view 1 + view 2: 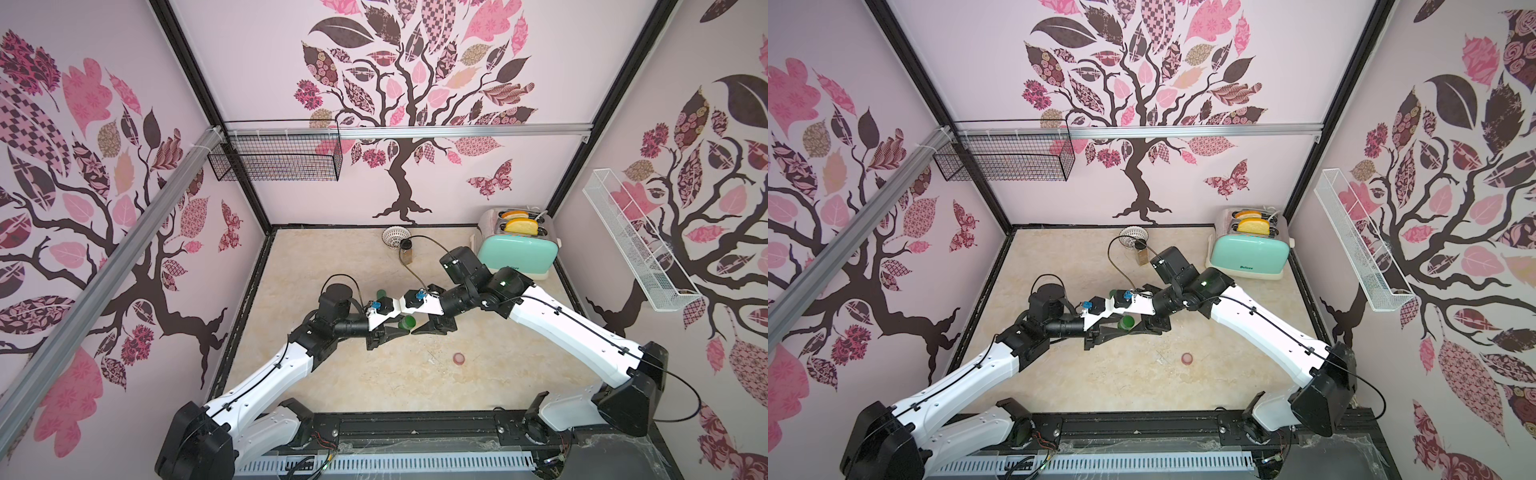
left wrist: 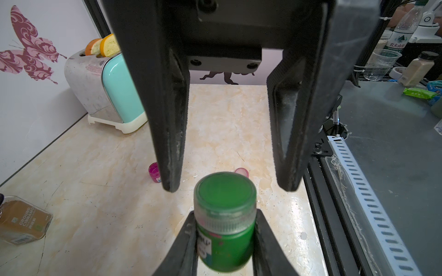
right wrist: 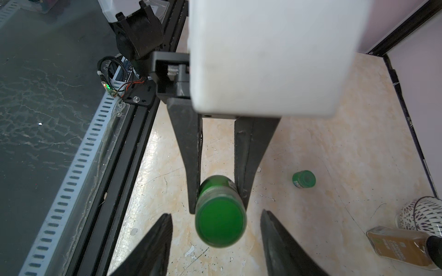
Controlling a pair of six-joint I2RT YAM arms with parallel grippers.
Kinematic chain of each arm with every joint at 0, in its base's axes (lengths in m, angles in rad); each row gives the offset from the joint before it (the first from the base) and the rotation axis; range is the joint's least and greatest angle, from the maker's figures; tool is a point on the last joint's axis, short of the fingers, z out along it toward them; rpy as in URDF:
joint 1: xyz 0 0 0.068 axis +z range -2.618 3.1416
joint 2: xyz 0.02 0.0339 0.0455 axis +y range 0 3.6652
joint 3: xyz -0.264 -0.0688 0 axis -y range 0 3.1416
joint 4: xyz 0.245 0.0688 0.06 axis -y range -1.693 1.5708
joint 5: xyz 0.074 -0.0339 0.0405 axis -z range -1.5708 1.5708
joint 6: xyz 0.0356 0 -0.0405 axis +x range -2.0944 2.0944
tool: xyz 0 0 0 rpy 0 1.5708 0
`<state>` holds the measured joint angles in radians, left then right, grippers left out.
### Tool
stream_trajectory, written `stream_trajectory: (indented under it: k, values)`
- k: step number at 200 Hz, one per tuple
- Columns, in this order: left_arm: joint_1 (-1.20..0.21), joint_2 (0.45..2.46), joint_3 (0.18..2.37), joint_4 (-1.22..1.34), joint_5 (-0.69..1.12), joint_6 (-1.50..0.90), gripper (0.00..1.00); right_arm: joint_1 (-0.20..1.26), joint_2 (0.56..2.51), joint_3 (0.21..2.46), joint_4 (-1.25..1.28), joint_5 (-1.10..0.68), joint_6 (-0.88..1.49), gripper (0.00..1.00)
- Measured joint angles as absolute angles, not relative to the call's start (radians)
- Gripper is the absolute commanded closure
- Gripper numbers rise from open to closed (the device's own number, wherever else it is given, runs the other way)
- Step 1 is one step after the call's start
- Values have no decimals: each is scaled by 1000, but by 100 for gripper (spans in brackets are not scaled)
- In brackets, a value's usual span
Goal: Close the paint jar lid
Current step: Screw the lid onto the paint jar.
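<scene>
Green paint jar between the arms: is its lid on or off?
On. A green lid sits on the green paint jar; whether it is screwed tight, cannot tell.

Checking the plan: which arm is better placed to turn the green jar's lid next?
Right, probably. The left pincer is shut on the green jar, steadying it; the right pincer faces the lid, open, straddling it without touching.
</scene>
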<state>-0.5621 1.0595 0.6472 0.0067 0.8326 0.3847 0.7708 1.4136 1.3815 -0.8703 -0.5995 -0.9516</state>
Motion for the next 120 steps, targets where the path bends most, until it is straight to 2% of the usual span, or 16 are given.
stream_trajectory:
  k: [64,120]
  values:
    - [-562,1060,647,6,833,385,81,772,1436,1401,-890,-601,-954,52]
    - [-562,1060,647,6,832,385,81,774,1448,1401,-891,-603,-954,53]
